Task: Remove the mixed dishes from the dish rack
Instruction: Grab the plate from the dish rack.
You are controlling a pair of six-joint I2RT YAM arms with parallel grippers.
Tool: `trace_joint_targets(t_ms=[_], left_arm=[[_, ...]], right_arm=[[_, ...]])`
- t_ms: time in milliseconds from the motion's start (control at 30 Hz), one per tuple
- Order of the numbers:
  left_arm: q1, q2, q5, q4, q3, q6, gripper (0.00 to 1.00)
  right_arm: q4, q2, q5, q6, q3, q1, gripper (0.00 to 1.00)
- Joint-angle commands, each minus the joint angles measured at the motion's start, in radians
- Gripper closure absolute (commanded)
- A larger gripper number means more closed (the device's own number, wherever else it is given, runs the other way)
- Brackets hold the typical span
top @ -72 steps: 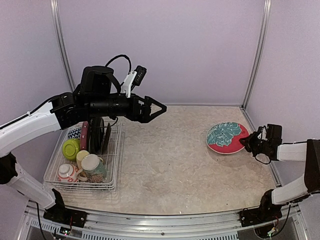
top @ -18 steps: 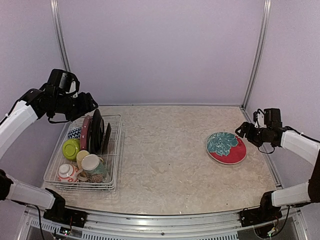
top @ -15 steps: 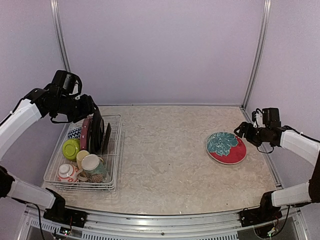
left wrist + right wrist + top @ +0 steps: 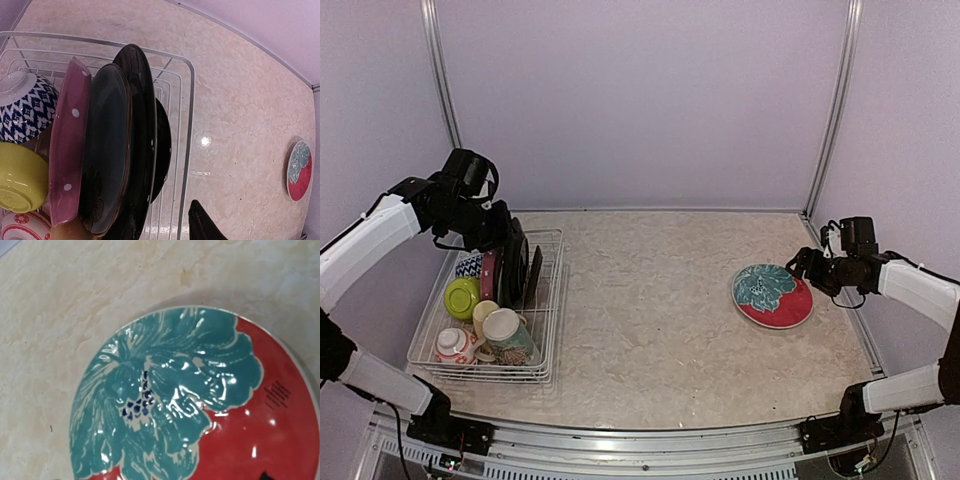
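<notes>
The white wire dish rack (image 4: 480,378) stands at the left. Upright in it are a pink dotted plate (image 4: 67,150), a dark grey plate (image 4: 107,145) and black plates (image 4: 142,125). Near them sit a blue-white bowl (image 4: 25,107), a lime-green bowl (image 4: 462,297), a red-white bowl (image 4: 452,345) and mugs (image 4: 505,330). My left gripper (image 4: 508,238) hangs over the black plates' top edge. One finger (image 4: 201,225) shows to their right with a gap between; the other is hidden. A red floral plate (image 4: 772,295) lies flat at the right. My right gripper (image 4: 807,266) stands open beside its far rim, holding nothing.
The rack's right wire rim (image 4: 190,100) runs between the black plates and my visible left finger. Purple walls with metal posts (image 4: 835,110) close in the back and sides. Marble tabletop (image 4: 650,310) stretches between the rack and the floral plate.
My left arm swung back from mid-table to the rack and has come down onto the black plates, its jaws narrowing. The right gripper has hardly moved beside the floral plate.
</notes>
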Motion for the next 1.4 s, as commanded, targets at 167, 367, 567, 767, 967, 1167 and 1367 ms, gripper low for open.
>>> trace_joint_targets(t_ms=[167, 367, 567, 767, 967, 1167, 1367], left_arm=[[0.004, 0.051, 0.014, 0.006, -0.012, 0.029, 0.77], [0.006, 0.106, 0.014, -0.005, 0.009, 0.053, 0.79], [0.010, 0.154, -0.016, -0.010, 0.020, 0.089, 0.80], [0.012, 0.180, -0.057, -0.027, 0.038, 0.120, 0.86], [0.012, 0.187, -0.047, -0.050, 0.072, 0.136, 0.93], [0.011, 0.155, -0.027, -0.080, 0.103, 0.136, 1.00], [0.014, 0.102, 0.013, -0.097, 0.130, 0.129, 1.00]], right_arm=[[-0.006, 0.003, 0.007, 0.007, 0.016, 0.013, 0.18], [-0.012, -0.004, 0.008, 0.008, 0.015, 0.014, 0.18], [-0.017, -0.018, 0.011, 0.012, 0.010, 0.013, 0.18], [-0.023, -0.027, 0.012, 0.015, 0.009, 0.013, 0.18], [-0.025, -0.031, 0.009, 0.020, 0.009, 0.013, 0.19], [-0.029, -0.041, 0.010, 0.021, 0.012, 0.013, 0.19], [-0.033, -0.045, 0.004, 0.023, 0.018, 0.014, 0.19]])
